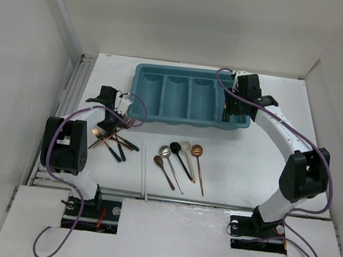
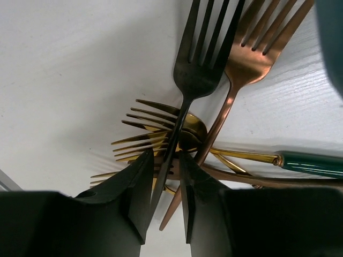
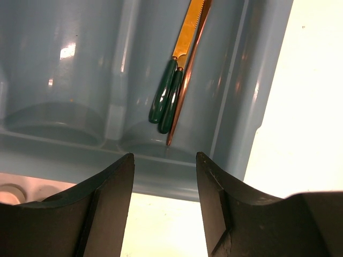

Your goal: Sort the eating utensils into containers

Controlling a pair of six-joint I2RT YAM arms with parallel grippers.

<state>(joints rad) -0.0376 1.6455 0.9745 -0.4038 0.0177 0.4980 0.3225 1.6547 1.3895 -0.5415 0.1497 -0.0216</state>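
Note:
The teal tray point(image 1: 139, 93) lies at the back centre. My left gripper point(image 1: 111, 120) is low over a pile of forks point(image 1: 112, 139). In the left wrist view its jaws point(image 2: 165, 155) stand narrowly apart around the handle of a black fork point(image 2: 201, 64), which lies on a copper fork point(image 2: 257, 48) and gold forks point(image 2: 150, 128). My right gripper point(image 1: 228, 113) is open and empty over the near end of the tray's rightmost slot point(image 3: 161, 179). That slot holds two green-handled knives point(image 3: 167, 104) and a copper one point(image 3: 188, 75).
Several spoons point(image 1: 180, 158) lie in a row on the table's middle. White chopsticks point(image 1: 144, 172) lie left of them. A green-handled utensil point(image 2: 311, 162) lies in the fork pile. White walls enclose the table on three sides.

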